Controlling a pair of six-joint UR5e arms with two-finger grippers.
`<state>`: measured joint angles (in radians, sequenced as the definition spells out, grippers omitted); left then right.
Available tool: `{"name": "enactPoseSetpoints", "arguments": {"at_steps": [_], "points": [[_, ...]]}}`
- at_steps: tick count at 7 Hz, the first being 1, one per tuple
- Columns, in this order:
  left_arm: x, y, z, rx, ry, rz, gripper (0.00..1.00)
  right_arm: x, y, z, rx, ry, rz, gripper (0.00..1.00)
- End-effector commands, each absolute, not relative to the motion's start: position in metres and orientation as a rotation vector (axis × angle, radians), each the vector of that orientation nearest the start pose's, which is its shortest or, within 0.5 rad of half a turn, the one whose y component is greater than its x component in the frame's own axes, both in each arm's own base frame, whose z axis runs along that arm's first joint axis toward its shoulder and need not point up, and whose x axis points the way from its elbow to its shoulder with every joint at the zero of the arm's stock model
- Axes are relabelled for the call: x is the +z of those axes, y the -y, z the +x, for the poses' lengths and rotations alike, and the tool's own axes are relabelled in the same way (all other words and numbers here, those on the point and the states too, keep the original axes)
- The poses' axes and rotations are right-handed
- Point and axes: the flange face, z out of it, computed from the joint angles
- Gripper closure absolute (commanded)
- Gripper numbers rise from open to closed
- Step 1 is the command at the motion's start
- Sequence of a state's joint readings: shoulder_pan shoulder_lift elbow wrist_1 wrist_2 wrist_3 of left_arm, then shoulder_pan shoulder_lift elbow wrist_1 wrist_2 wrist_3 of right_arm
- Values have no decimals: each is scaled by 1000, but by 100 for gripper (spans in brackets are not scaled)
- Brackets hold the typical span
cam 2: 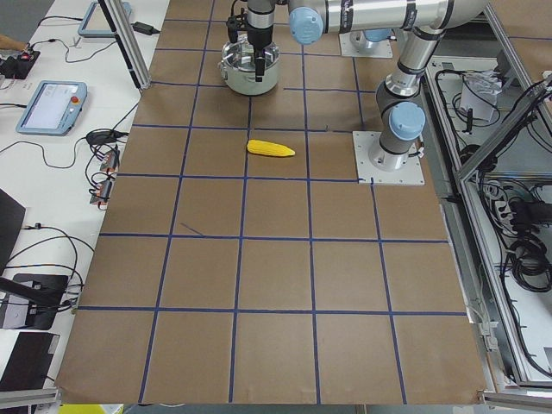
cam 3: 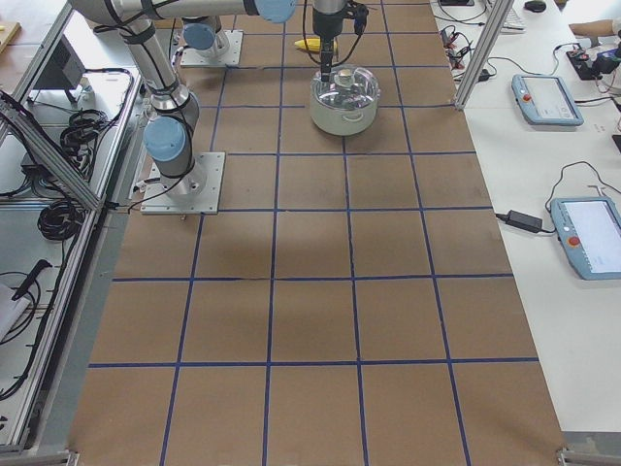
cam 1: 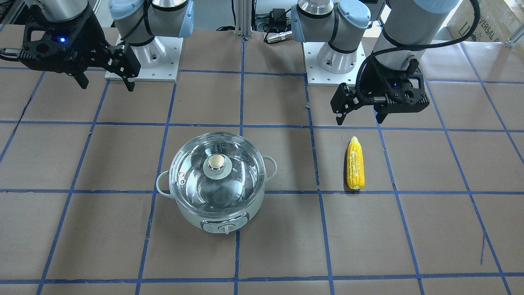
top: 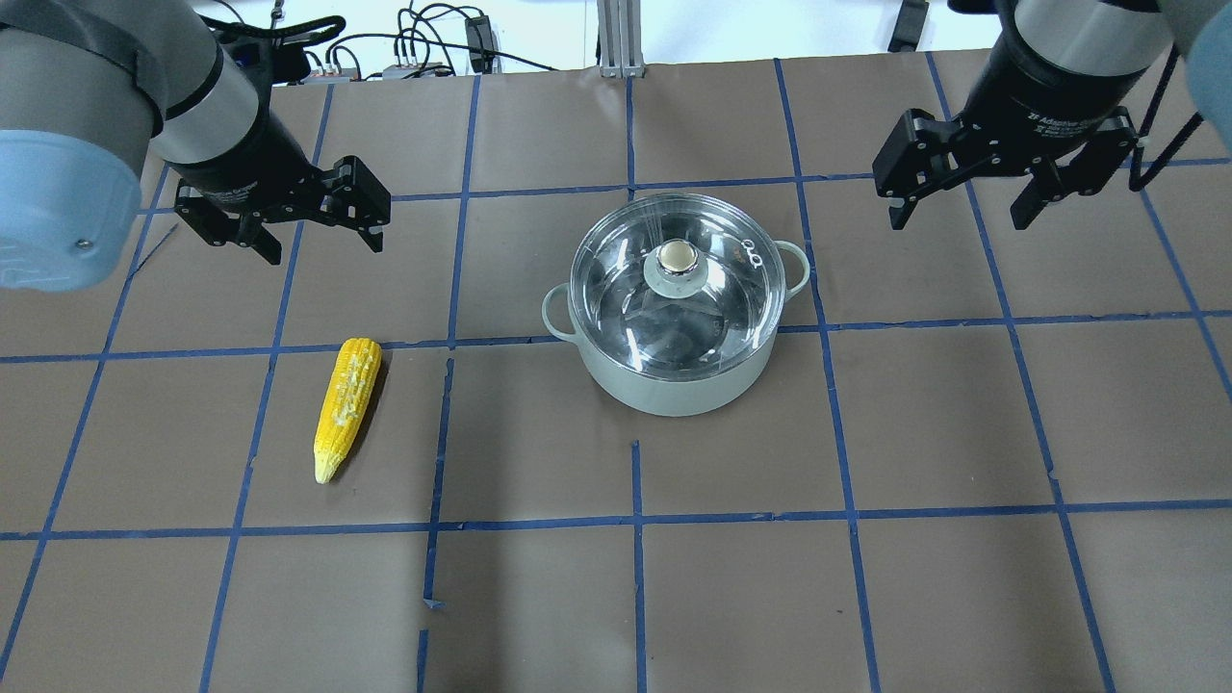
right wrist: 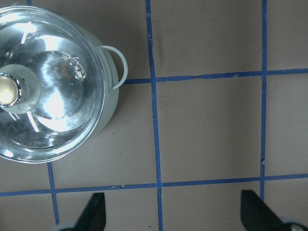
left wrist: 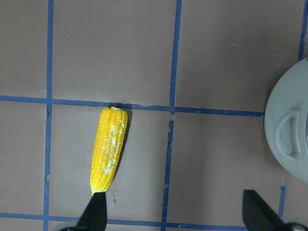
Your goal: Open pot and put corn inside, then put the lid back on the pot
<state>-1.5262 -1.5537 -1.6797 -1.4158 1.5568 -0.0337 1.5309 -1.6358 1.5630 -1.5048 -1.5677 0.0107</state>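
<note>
The mint-green pot [top: 674, 380] stands mid-table with the glass lid [top: 674, 279] closed on it, gold knob [top: 677, 255] at centre. It also shows in the front view [cam 1: 217, 215] and the right wrist view [right wrist: 108, 103]. The yellow corn [top: 346, 406] lies on the table to the pot's left, also in the front view [cam 1: 355, 169] and the left wrist view [left wrist: 109, 149]. My left gripper [top: 322, 245] is open and empty, hovering behind the corn. My right gripper [top: 962, 212] is open and empty, hovering right of the pot.
The table [top: 866, 577] is brown paper with a blue tape grid. The arm bases [cam 1: 335, 57] stand at the robot's edge. Tablets and cables [cam 3: 543, 97] lie on the side bench beyond the table.
</note>
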Motion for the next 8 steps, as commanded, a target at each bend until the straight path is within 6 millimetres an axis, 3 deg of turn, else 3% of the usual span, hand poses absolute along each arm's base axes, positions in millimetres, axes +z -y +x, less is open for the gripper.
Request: {"name": "enactPoseSetpoints", "arguments": {"at_steps": [1, 4, 5, 8], "points": [[458, 495, -113, -99, -3150, -123, 0, 517, 469, 115, -12, -3138, 79, 1], [464, 493, -113, -116, -3140, -123, 0, 519, 475, 115, -77, -3138, 55, 1], [465, 492, -124, -125, -3124, -88, 0, 519, 475, 115, -77, -3138, 55, 1], [465, 495, -126, -125, -3092, -74, 0, 503, 488, 122, -77, -3131, 55, 1]]}}
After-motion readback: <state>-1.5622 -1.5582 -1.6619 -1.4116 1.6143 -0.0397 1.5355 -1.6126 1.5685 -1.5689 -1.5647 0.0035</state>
